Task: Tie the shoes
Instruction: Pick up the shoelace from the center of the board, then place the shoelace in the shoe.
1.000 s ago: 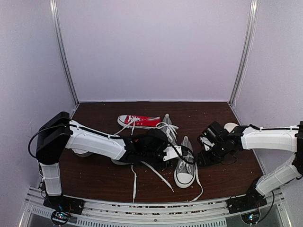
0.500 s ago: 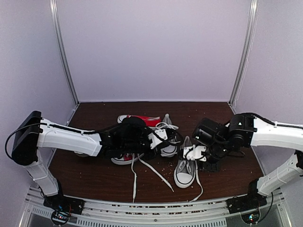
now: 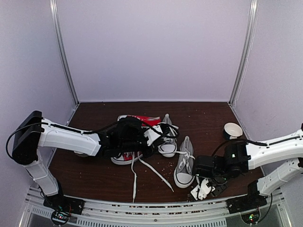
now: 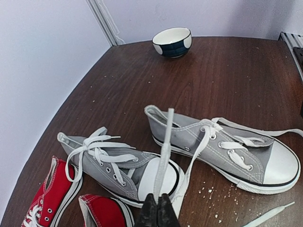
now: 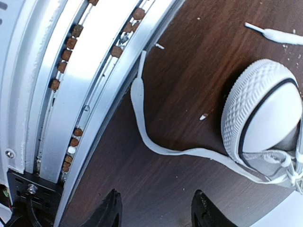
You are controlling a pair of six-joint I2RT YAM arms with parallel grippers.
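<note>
Two small grey shoes lie on the brown table, one (image 3: 168, 137) behind the other (image 3: 183, 163). In the left wrist view they are the left shoe (image 4: 118, 165) and the right shoe (image 4: 227, 146), the left one's white laces tied in a bow, the right one's loose. My left gripper (image 4: 159, 210) (image 3: 156, 140) is shut on a white lace (image 4: 165, 151) that rises from its jaws over the left shoe's toe cap. My right gripper (image 5: 158, 210) (image 3: 201, 191) hangs open over bare table by the front edge. A loose lace (image 5: 142, 123) and the near shoe's toe cap (image 5: 265, 118) lie ahead of it.
Red sneakers (image 3: 137, 120) (image 4: 52, 194) lie under and behind my left arm. A dark bowl with a white inside (image 3: 232, 129) (image 4: 173, 41) stands at the back right. The metal front rail (image 5: 80, 71) runs close to my right gripper. Crumbs dot the table.
My right arm has swung from beside the near grey shoe down to the table's front edge, its jaws a little wider. My left gripper has drawn back left, still shut.
</note>
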